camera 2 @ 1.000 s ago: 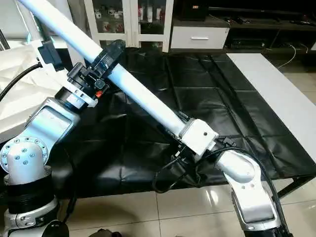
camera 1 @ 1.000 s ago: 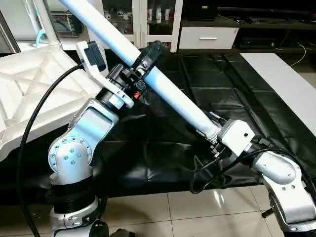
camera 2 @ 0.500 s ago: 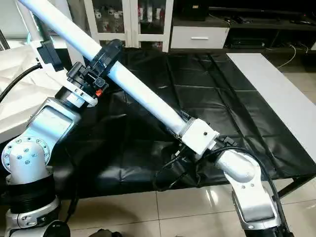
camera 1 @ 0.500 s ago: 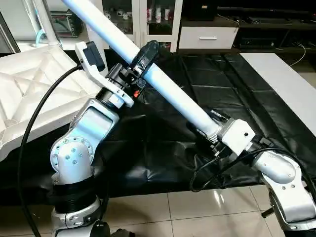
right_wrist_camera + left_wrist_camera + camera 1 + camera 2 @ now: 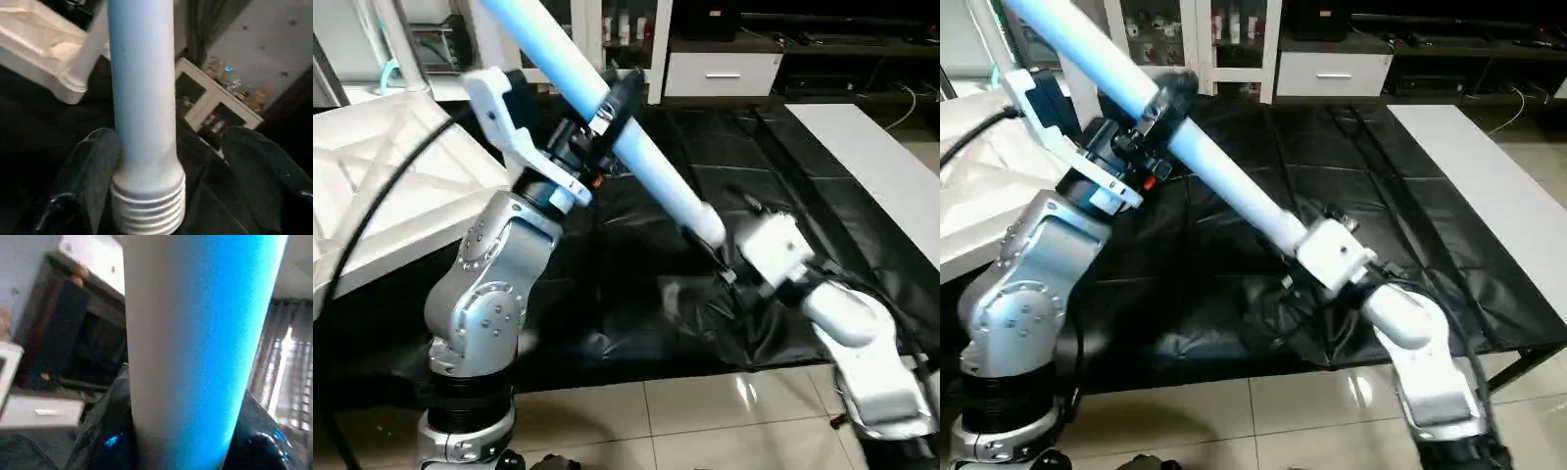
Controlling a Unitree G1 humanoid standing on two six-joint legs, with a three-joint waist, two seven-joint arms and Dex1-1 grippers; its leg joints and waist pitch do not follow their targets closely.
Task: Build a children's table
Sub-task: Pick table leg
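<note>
I see a long white table leg (image 5: 656,176) slanting down from the upper left over the black sheet. My left gripper (image 5: 607,110) is shut on it about halfway along, with dark fingers (image 5: 105,431) pressed against both sides of the tube. The leg's threaded end (image 5: 149,205) hangs between the fingers (image 5: 93,171) of my right gripper (image 5: 722,245), which is open with its jaws standing clear of the tube. At the left the white tabletop (image 5: 372,186) lies with its ribbed underside up. Another leg (image 5: 396,44) stands upright in its far corner socket.
A wrinkled black sheet (image 5: 822,196) covers the work surface. A white panel (image 5: 881,166) lies along its right side. Glass-door cabinets and a white drawer unit (image 5: 724,69) stand behind. Tiled floor (image 5: 685,421) lies in front, and a black cable loops past my left arm.
The right gripper has opened and let go of the leg's threaded end. The left arm has swung the leg steeper, with its lower end moving up and to the left.
</note>
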